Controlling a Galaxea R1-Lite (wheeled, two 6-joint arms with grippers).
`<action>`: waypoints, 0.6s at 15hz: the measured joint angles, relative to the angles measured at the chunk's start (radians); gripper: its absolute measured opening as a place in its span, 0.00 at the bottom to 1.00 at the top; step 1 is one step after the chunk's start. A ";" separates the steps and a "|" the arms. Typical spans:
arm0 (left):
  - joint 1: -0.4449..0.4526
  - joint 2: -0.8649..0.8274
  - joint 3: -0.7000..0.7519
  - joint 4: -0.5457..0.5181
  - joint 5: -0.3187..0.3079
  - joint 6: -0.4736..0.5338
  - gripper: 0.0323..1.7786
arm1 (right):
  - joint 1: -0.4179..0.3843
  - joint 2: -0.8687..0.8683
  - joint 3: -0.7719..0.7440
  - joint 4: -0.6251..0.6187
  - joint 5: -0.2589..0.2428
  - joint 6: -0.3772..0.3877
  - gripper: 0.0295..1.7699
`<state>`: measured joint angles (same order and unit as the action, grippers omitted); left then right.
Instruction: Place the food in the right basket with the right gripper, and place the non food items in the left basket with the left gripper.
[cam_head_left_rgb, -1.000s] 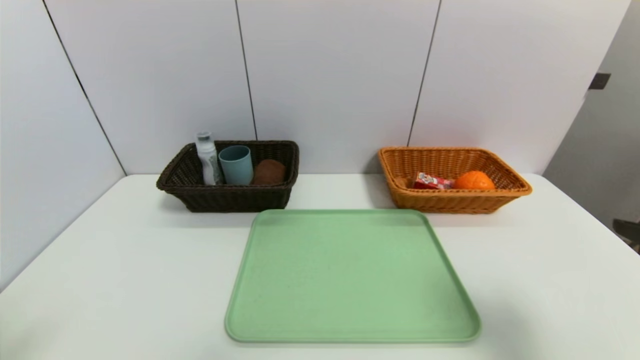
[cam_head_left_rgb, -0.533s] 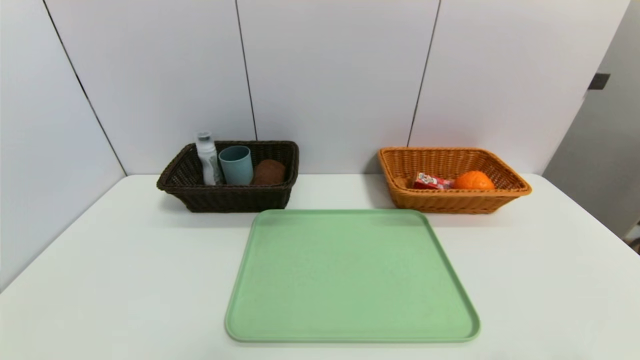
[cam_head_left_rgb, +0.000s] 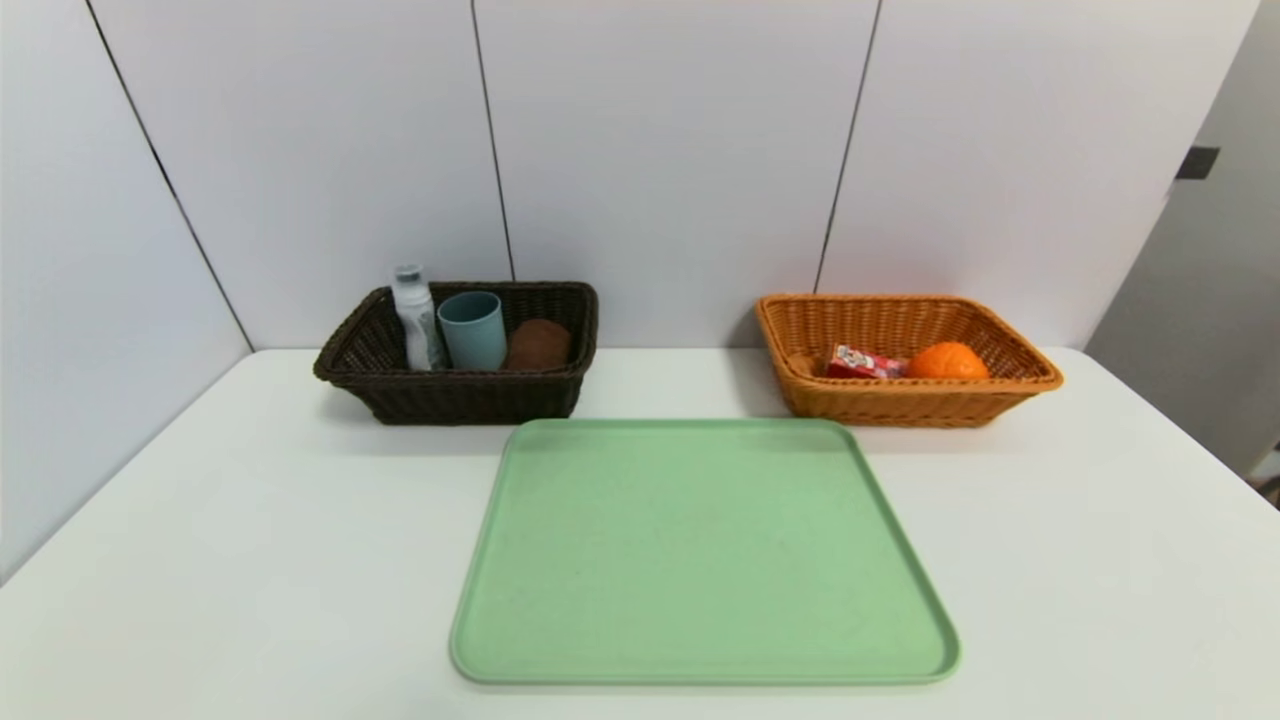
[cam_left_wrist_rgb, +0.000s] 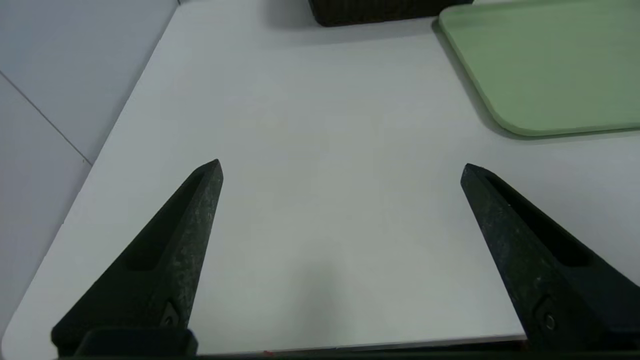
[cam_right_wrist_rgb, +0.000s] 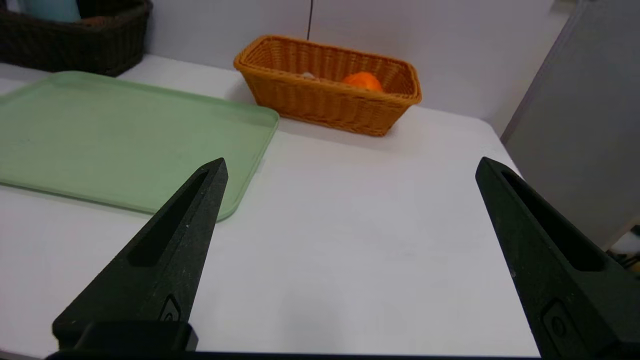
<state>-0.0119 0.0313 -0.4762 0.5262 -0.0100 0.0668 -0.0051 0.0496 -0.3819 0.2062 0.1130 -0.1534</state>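
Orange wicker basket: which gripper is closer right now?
Right. The right gripper, open, hovers over the white table on the side of the orange wicker basket. The left gripper, open, hovers to the left of the green plastic tray, by the table's left edge.

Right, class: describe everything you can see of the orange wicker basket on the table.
The orange basket is rectangular, woven like wicker, with flared sides and a thicker rim. It sits upright and open on the white table, near the wall, just behind the green tray's far right corner without touching it. Inside lie an orange and a small red packet.
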 joint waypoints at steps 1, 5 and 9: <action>0.001 -0.012 0.021 -0.052 -0.009 0.006 0.95 | 0.001 -0.018 0.020 -0.059 -0.002 0.000 0.97; 0.001 -0.031 0.215 -0.371 -0.016 0.060 0.95 | 0.002 -0.048 0.218 -0.334 0.003 -0.016 0.97; 0.001 -0.033 0.439 -0.714 -0.016 0.099 0.95 | 0.002 -0.051 0.369 -0.436 0.026 -0.023 0.97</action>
<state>-0.0111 -0.0019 -0.0370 -0.1879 -0.0257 0.1653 -0.0032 -0.0017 -0.0130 -0.2294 0.1385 -0.1760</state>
